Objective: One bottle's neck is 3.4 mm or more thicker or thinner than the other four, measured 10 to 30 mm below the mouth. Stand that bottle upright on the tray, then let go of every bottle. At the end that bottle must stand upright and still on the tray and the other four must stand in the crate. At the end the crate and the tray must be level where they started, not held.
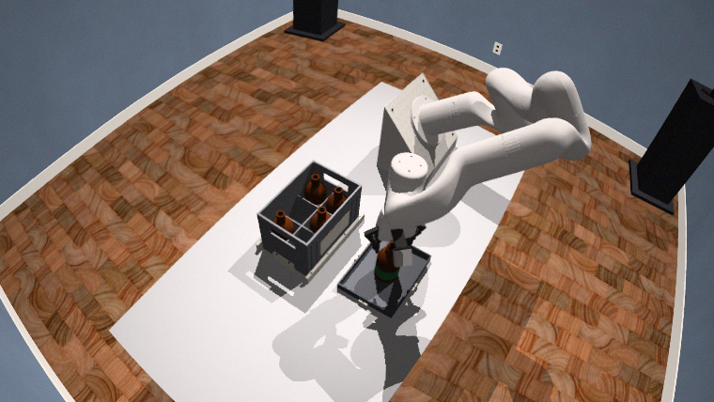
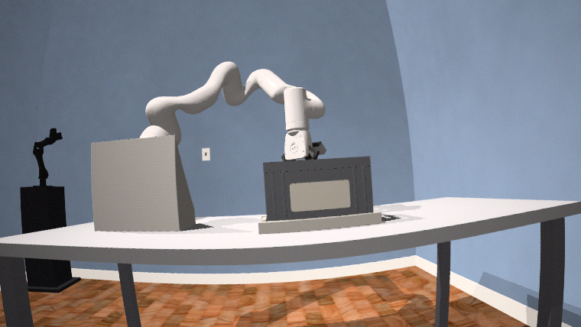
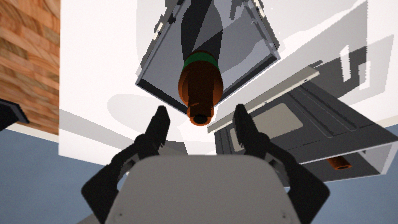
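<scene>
Blue walls surround the white bench (image 1: 209, 319) (image 2: 284, 239) (image 3: 90, 75); relative to the tray (image 1: 346, 290) (image 3: 145, 86), the green-banded bottle (image 1: 387, 262) (image 3: 200, 87) stands upright on it, the claw (image 1: 395, 241) (image 3: 200, 112) is spread around the neck above it, and the crate (image 1: 286, 252) (image 2: 278, 195) (image 3: 300, 125) sits beside it; a sideways retreat could topple the bottle, whereas upward looks open past the crate's rim.

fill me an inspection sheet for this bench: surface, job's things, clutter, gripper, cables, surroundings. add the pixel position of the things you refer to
surface: white table top (image 1: 199, 319) (image 2: 467, 211), shadows across it
job's things: crate (image 1: 285, 254) (image 2: 278, 195) (image 3: 350, 135) holding four brown bottles; tray (image 1: 364, 301) (image 3: 154, 75) beside it, with a green-banded bottle (image 1: 385, 262) (image 3: 200, 87) standing on it; neck thickness cannot be judged
clutter: nothing seen
gripper: open (image 1: 395, 244) (image 3: 200, 107), fingers spread either side of the tray bottle's neck, holding nothing
cables: nothing seen
surroundings: wood-block floor (image 1: 164, 134) (image 2: 195, 304), blue walls (image 1: 149, 24) (image 2: 325, 40), black pedestals (image 1: 315, 17) (image 1: 669, 149) (image 2: 42, 211)
</scene>
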Robot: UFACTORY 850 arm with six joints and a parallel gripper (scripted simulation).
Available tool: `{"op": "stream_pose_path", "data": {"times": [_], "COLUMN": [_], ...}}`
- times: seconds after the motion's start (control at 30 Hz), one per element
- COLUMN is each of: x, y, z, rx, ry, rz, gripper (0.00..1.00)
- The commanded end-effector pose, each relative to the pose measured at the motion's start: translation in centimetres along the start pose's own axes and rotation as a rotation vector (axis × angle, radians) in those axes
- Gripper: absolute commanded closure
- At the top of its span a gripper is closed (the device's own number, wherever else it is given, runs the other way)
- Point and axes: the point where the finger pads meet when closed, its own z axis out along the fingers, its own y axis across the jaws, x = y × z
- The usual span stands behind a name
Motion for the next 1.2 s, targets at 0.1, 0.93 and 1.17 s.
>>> {"op": "stream_pose_path", "data": {"times": [0.1,0.93,1.17], "x": [0.1,0.1,0.1], "y": [0.0,0.0,0.0], "z": [-0.1,-0.8,-1.6], "rx": [-0.001,-0.001,-0.001], "ry": [0.001,0.001,0.001], "rz": [-0.001,-0.001,-0.001], "gripper": [0.00,0.00,0.00]}}
